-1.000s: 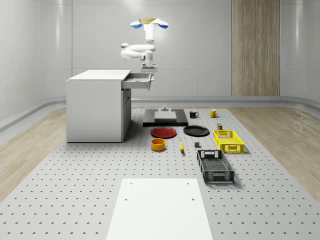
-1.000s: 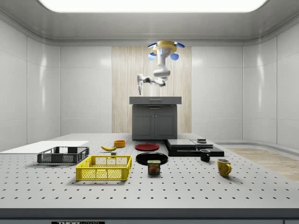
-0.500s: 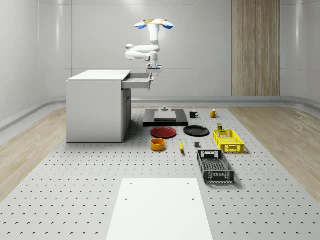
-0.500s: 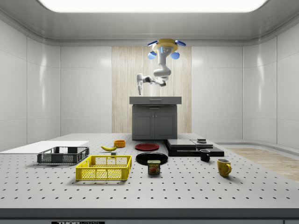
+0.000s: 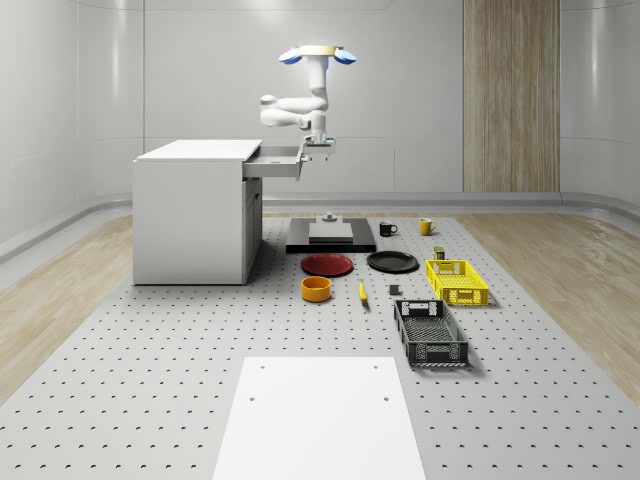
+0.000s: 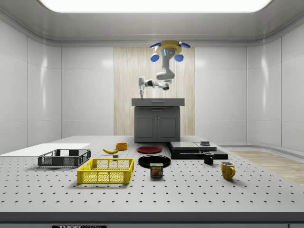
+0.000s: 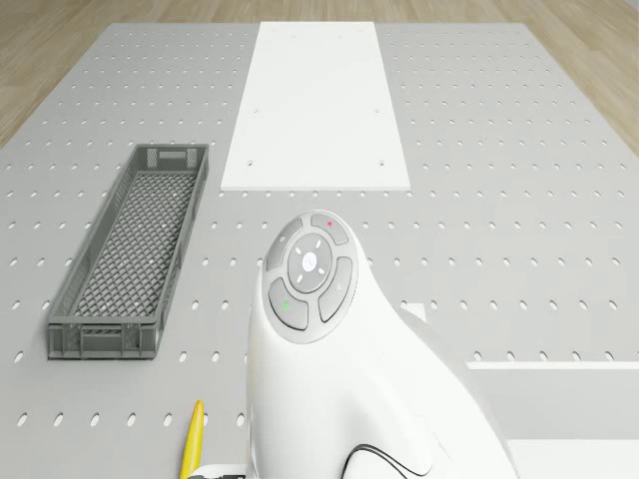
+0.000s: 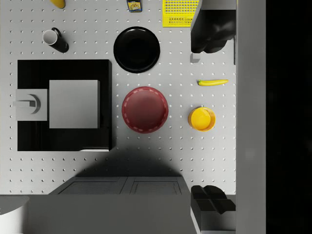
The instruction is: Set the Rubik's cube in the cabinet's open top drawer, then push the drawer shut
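Once over drawer [image 5: 276, 161], hand [image 5: 320, 149] beyond.

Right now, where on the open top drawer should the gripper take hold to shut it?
Probably its flat front panel, from the whole-scene view's right, pushing toward the cabinet: the drawer sticks out that way. The drone hovers beyond it, gripper beside that face.

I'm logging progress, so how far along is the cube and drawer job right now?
Done: unclear. The gripper is open and holds nothing, and I cannot tell whether the cube lies in the drawer. In hand: the drone hovers just off the drawer's front, gripper beside it. Left: the drawer stands open and needs pushing shut.
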